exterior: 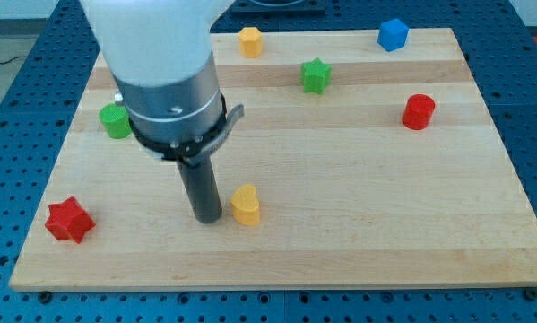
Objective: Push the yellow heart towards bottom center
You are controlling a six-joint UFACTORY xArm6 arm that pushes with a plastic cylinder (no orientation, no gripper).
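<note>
The yellow heart lies on the wooden board, a little left of centre and near the view's bottom. My tip is the lower end of the dark rod. It stands just to the left of the yellow heart, close beside it; I cannot tell if it touches. The arm's large white and grey body fills the view's upper left and hides part of the board behind it.
A red star lies at the bottom left. A green cylinder is at the left, partly behind the arm. A yellow hexagon, a green star, a blue cube and a red cylinder lie toward the top and right.
</note>
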